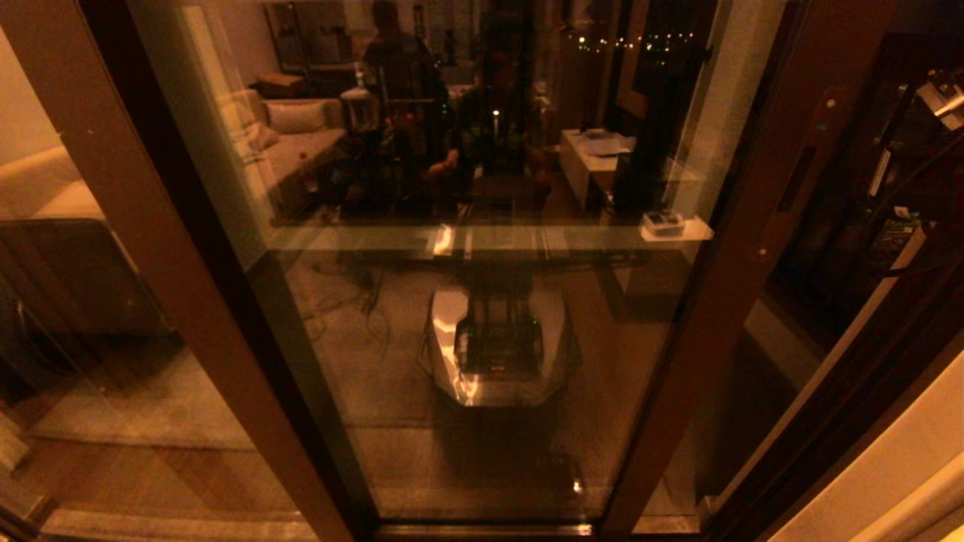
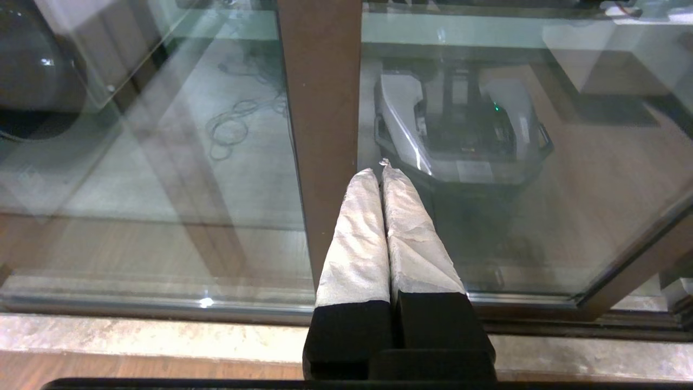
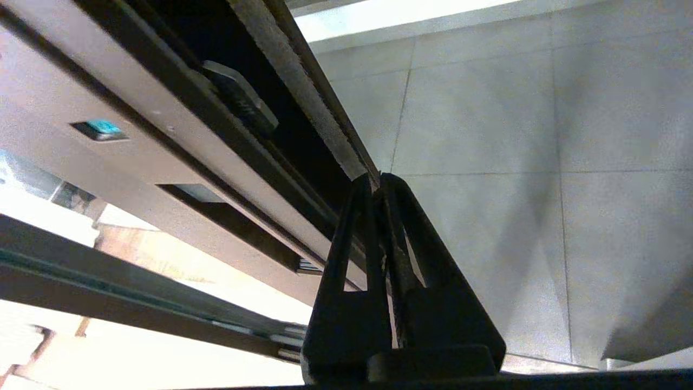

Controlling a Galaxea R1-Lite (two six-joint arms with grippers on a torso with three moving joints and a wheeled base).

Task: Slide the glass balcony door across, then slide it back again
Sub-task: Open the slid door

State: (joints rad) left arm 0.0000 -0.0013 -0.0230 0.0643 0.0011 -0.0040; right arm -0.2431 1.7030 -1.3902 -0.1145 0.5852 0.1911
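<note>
The left gripper (image 2: 381,172) hung low in front of the glazing, its two white-wrapped fingers (image 2: 357,233) pressed together and holding nothing. Its tips pointed at the foot of a brown frame upright (image 2: 319,108), just above the floor sill (image 2: 135,336); contact with that upright could not be confirmed.

The right gripper (image 3: 377,181) was raised at the handle side of the glass balcony door (image 1: 482,316). Its black fingers (image 3: 346,254) were together with nothing between them, and the tips lay at the edge of the door's handle upright (image 3: 162,146), beside the fuzzy sealing strip (image 3: 292,76). Whether the tips touched the edge could not be determined. On that upright the right wrist view showed the slim dark recessed handle (image 3: 227,222) and the green dot (image 3: 102,128).

In the head view the glass balcony door filled the middle of the frame, tall and reflective. Its handle upright (image 1: 761,226) stood at the robot's right. A second brown-framed pane (image 1: 90,339) stood to the robot's left. A dark opening (image 1: 843,248) showed beyond the handle upright, so the door stood partly slid toward the robot's left. Only the right arm was visible in the head view. The glass reflected the robot's base (image 1: 497,346), a sofa (image 1: 294,135) and a bench (image 1: 595,158) in the room behind.
</note>
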